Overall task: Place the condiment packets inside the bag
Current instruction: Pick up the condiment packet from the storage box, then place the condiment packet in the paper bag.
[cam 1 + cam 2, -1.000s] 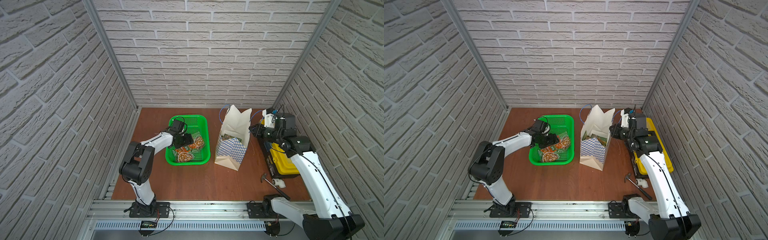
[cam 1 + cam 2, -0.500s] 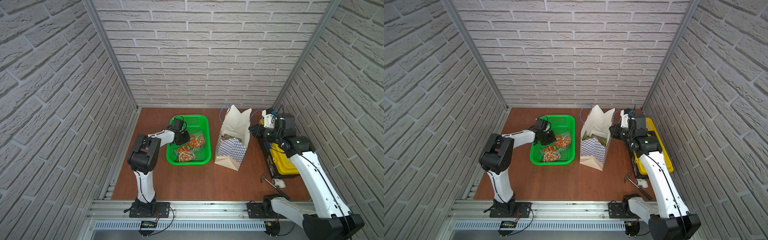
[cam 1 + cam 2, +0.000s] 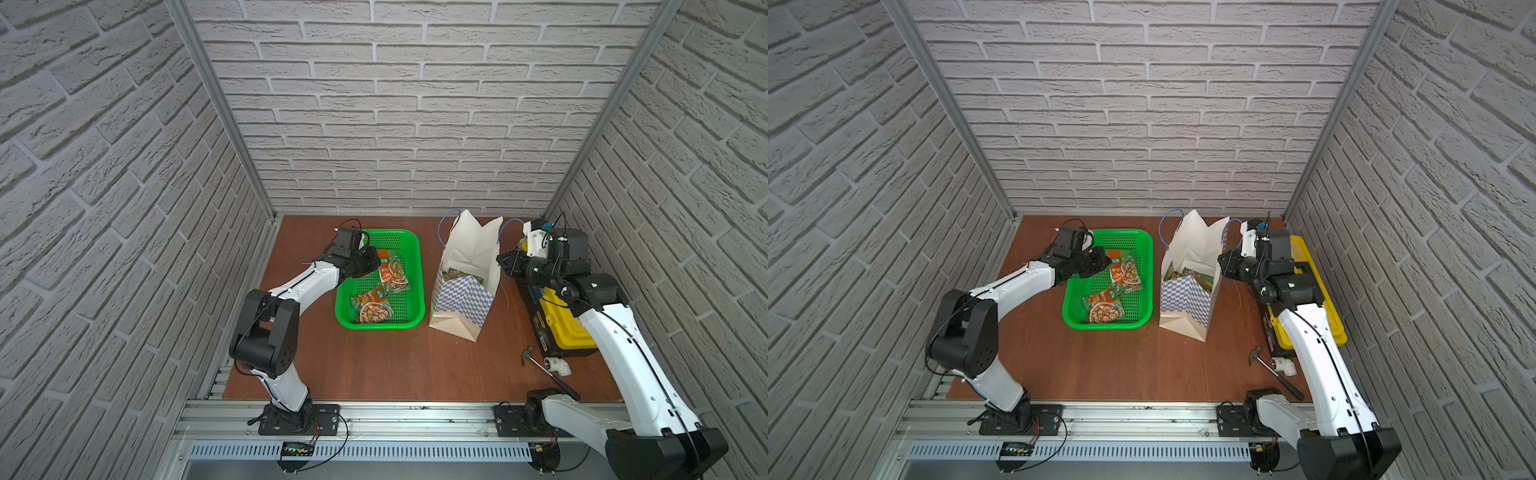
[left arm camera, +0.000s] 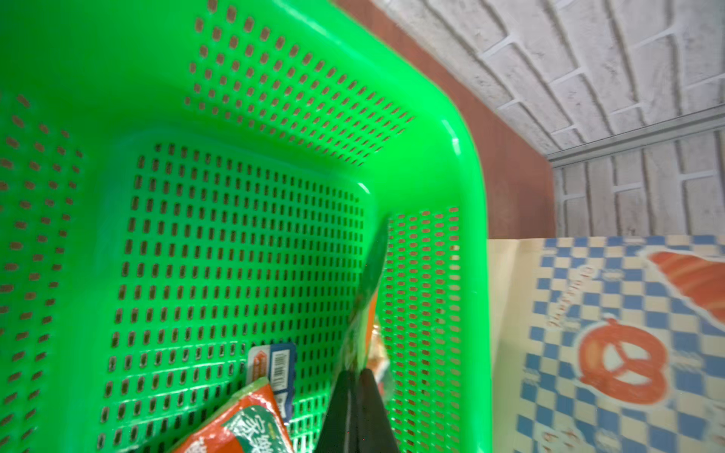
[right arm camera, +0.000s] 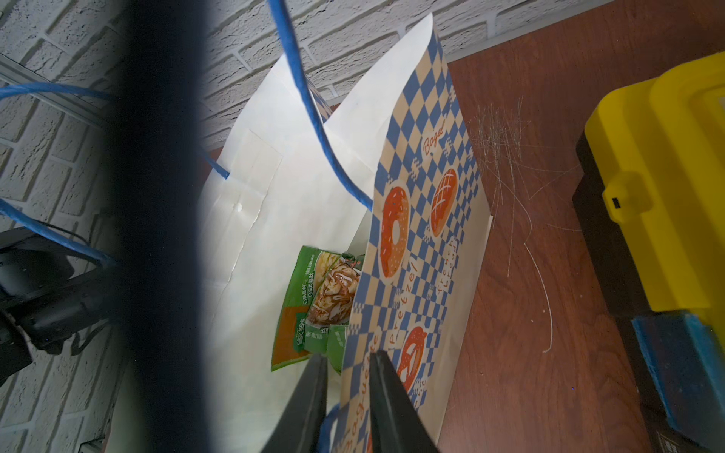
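Left end effector (image 4: pixel 355 376): closes tight on one condiment packet (image 4: pixel 370 282), black fingers pressed together over its thin sealed edge. Holds that glossy green-and-orange sachet edge-on, just beside the slotted basket wall nearest the bag. Reaches in over the basket's far left corner in both top views (image 3: pixel 371 264).

Basket (image 3: pixel 411 249): bright green moulded plastic, rectangular with rounded corners and a smooth rolled rim. Floor and walls pierced by neat rows of small slots. Contains a second packet (image 3: pixel 372 308) lying flat toward the front, crinkled film with an orange header above a round food picture.

Bag (image 3: pixel 469 249): stands upright on the surface just beside the basket, mouth open. Matte white paper inside, sharply creased; outside printed in blue-and-cream checks with bagel and pretzel pictures. Carries twisted blue cord handles (image 5: pixel 310 102). Holds packets in the bag (image 5: pixel 314 298), glossy green sachets resting at the bottom.

Right end effector (image 5: pixel 349 355): is at the bag's side wall near the rim, by the blue cord handle, fingers a little apart.

Surface (image 3: pixel 374 365): reddish-brown wood grain, finely scratched beside the bag.

Toolbox (image 3: pixel 561 324): yellow lid over black body, to the right of the bag. Hammer (image 3: pixel 540 365) and white pipe fitting (image 3: pixel 559 365) lie in front of it.
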